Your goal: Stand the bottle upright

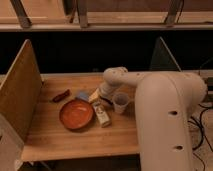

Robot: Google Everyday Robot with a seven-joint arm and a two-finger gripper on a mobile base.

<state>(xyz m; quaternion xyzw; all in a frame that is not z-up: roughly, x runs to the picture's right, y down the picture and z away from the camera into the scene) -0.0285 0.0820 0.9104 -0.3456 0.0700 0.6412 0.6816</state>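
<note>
The end effector (pixel 100 101) is hanging low over the middle of the bench (pixel 75 142), just left of the frame's center, its fingers standing spread apart and pinching nothing that can be made out. It is pointing down at the upper end of the bottle (pixel 103 115); whether it is touching the bottle cannot be told. The bottle is lying on its side on the wood, its length running from the end effector down toward the lower edge of the frame, its pale label facing up. It is lying just beside the right rim of the orange plate (pixel 76 114). A translucent cup (pixel 120 102) is standing upright just right of the end effector, close to the bottle but apart from it. Above the plate, a small bluish item (pixel 82 95) and a yellowish one (pixel 94 95) are sitting near the wrist, and a dark reddish piece (pixel 61 95) is lying further left. The white arm (pixel 150 82) is reaching in from the bulky white body filling the lower right of the frame. A tall wooden panel (pixel 20 90) is closing off the bench on the left.
</note>
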